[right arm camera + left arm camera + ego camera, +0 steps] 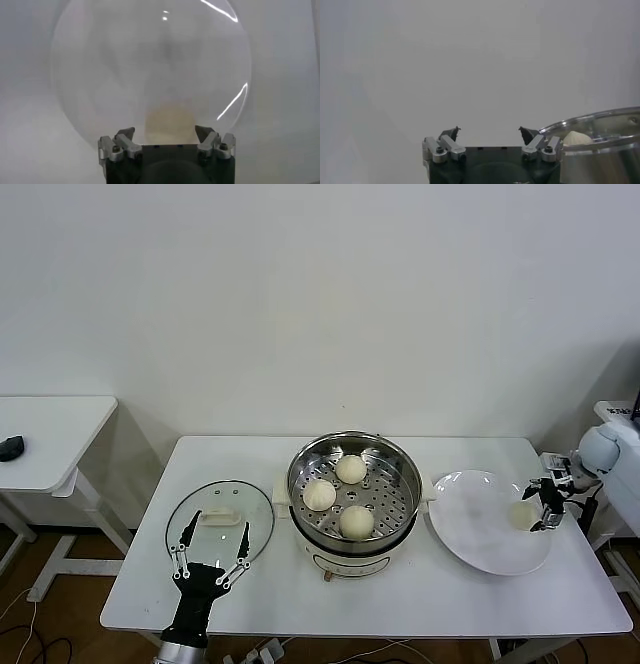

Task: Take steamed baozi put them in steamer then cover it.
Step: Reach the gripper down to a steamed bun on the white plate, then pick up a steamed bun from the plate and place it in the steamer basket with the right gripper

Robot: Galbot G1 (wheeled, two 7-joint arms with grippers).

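Note:
The steamer [300, 474] stands mid-table with three baozi [350, 469] [319, 495] [357, 522] on its perforated tray. A fourth baozi [522, 514] lies on the white plate [480, 529] at the right. My right gripper [540, 509] is down at the plate, open, with its fingers either side of this baozi [169, 117]; the right wrist view [165, 131] shows it between them. The glass cover [250, 504] lies flat on the table left of the steamer. My left gripper [216, 529] is open and empty over the cover's near edge.
The left wrist view shows the left gripper [489, 131] facing the wall, with the steamer rim [600, 125] and one baozi [577, 138] beside it. A second white table [50, 434] with a dark object stands far left. The plate fills the right wrist view [100, 75].

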